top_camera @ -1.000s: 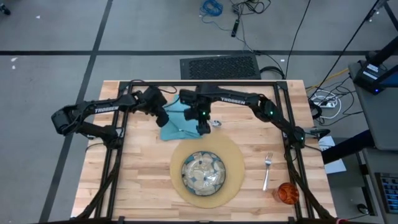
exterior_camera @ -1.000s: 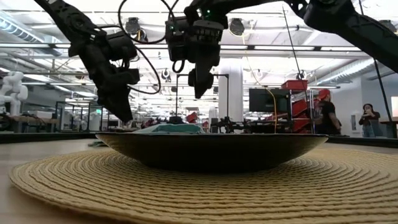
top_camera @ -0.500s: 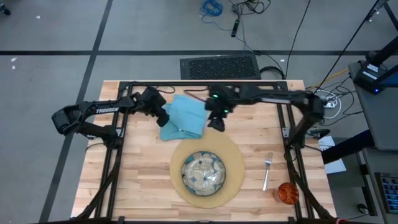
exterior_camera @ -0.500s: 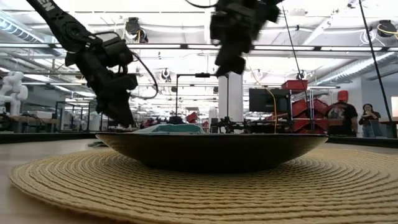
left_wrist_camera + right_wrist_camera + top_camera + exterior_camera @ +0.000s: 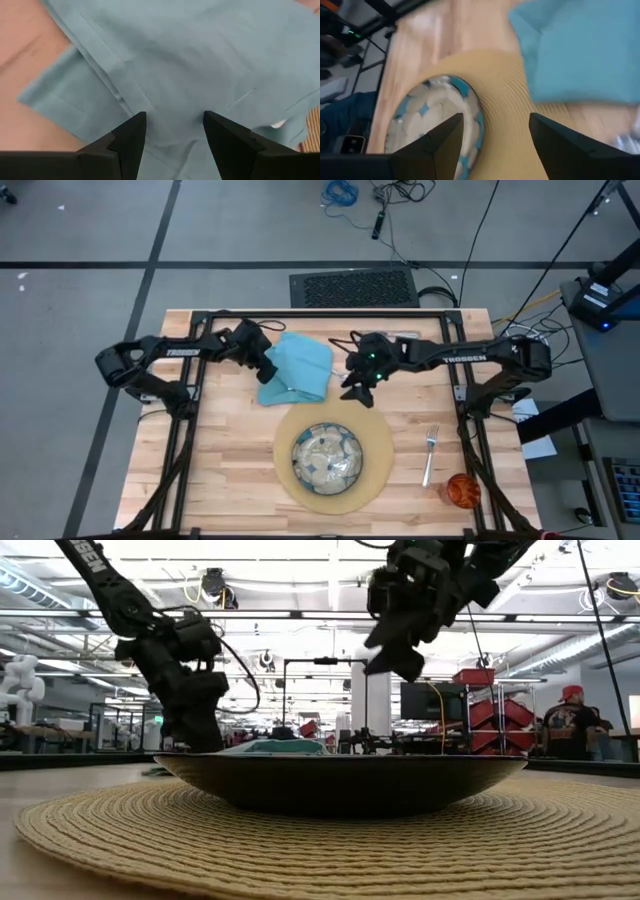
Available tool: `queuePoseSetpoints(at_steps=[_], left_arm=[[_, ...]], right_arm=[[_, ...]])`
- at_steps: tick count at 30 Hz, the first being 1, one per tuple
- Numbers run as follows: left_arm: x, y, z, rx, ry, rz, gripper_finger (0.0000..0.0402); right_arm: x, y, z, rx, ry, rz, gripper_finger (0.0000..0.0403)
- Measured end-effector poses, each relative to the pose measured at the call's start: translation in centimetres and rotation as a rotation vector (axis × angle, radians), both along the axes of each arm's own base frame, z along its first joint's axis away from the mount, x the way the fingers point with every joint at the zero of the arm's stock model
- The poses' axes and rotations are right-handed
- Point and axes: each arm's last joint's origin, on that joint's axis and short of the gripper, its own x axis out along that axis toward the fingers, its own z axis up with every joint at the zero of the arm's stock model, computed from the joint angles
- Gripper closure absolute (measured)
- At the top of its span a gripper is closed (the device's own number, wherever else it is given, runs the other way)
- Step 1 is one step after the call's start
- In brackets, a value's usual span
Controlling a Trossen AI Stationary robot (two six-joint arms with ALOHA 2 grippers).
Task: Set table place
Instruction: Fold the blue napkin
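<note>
A teal napkin [image 5: 300, 368] lies folded on the table [image 5: 225, 470], just beyond the round tan placemat [image 5: 375, 442]. The blue-patterned plate [image 5: 327, 457] sits on that placemat. My left gripper [image 5: 269, 367] is open and low over the napkin's left part [image 5: 200, 60], slanting down. My right gripper [image 5: 358, 388] hangs open and empty in the air over the placemat's far edge [image 5: 512, 95], right of the napkin. A fork [image 5: 430, 452] and an orange cup [image 5: 462, 489] rest on the table at the near right. My left gripper's open fingers [image 5: 131, 131] stand on either side of a patch of the napkin's folded cloth. I cannot tell whether the tips touch it.
Black frame rails [image 5: 330, 315] run along the table's far edge and down both sides. There is bare wood left of the placemat and between the placemat and the fork. People stand in the room far behind the table [image 5: 570, 725].
My right gripper has drawn away from the napkin toward the table's right and tipped from pointing down to slanting. That has uncovered the napkin, which lies where it was. My left gripper has sunk a little toward the napkin.
</note>
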Motion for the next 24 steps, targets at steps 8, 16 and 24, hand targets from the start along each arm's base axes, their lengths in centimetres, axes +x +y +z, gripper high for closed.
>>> queuePoseSetpoints(at_steps=[8, 16, 24], left_arm=[[0.6, 0.6, -0.6, -0.028, -0.064, 0.000, 0.0216], [1.6, 1.0, 0.3, -0.126, -0.198, -0.088, 0.0216], [1.7, 1.2, 0.0, -0.122, -0.164, -0.066, 0.0217]], right_arm=[[0.5, 0.9, 0.4, -0.009, -0.052, 0.022, 0.0183], [0.8, 0.8, 0.9, -0.011, -0.110, 0.012, 0.0183], [0.9, 0.8, 1.0, -0.013, -0.121, 0.011, 0.0183]])
